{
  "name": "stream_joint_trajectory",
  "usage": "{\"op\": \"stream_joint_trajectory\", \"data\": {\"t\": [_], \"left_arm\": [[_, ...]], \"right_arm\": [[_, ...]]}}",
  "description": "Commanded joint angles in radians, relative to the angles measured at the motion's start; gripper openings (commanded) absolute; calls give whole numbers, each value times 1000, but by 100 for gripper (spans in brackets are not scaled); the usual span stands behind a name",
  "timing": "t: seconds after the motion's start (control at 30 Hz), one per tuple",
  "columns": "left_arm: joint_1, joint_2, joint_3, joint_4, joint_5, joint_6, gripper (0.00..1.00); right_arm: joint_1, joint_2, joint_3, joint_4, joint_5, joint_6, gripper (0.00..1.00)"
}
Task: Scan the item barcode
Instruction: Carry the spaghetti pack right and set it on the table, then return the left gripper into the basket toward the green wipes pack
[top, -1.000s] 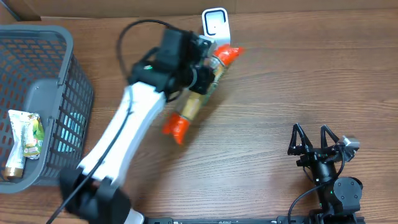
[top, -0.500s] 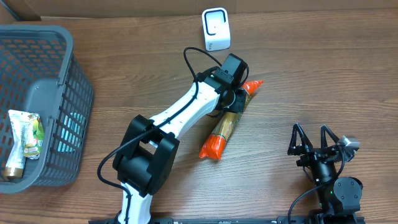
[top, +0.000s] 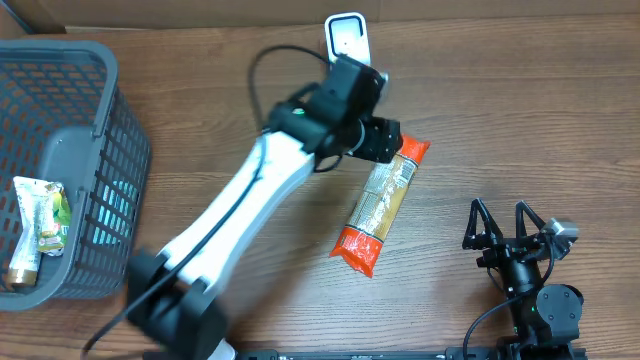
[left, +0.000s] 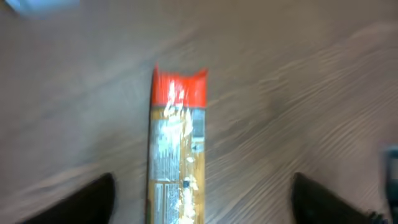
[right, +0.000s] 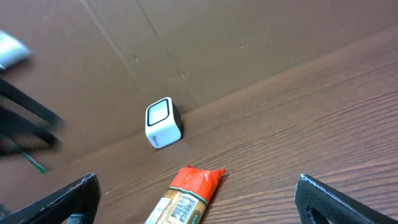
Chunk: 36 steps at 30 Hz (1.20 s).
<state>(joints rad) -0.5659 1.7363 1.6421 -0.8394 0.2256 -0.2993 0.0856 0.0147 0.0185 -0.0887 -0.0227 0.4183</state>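
Pasta packet (top: 385, 208): lies slantwise at mid-frame on the bench (top: 520, 100), below the scanner (top: 347, 38), untouched well below the wide-spread fingers of the left claw (left: 208, 202); likely calls for a straight lift clear, without nudging it, with the right claw (top: 500, 220) gaping empty at lower right.

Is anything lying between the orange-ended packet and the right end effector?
Nothing: the overhead view shows only bare wooden table between the orange-ended packet and the right end effector.

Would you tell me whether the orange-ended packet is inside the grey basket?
No, the orange-ended packet lies flat on the wooden table, apart from the grey basket.
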Motion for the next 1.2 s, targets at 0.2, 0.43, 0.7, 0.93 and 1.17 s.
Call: {"op": "stream_joint_trajectory", "data": {"t": [0.2,0.43,0.7,0.93,1.17], "left_arm": [[108,-373,33,-56,-55,335,100],[348,-514,46,-121,-125,208,100],[938,-569,63,-167,-175,158,95],[1126,-505,63,-148,-190,51,95],[1197,-346,63,-164,-211,98,96]], "right_arm": [[5,-11,-11,7,-5,-1,100],[5,-11,-11,7,-5,-1,100],[5,-11,-11,7,-5,-1,100],[5,-11,-11,7,-5,-1,100],[5,-11,-11,7,-5,-1,100]]}}
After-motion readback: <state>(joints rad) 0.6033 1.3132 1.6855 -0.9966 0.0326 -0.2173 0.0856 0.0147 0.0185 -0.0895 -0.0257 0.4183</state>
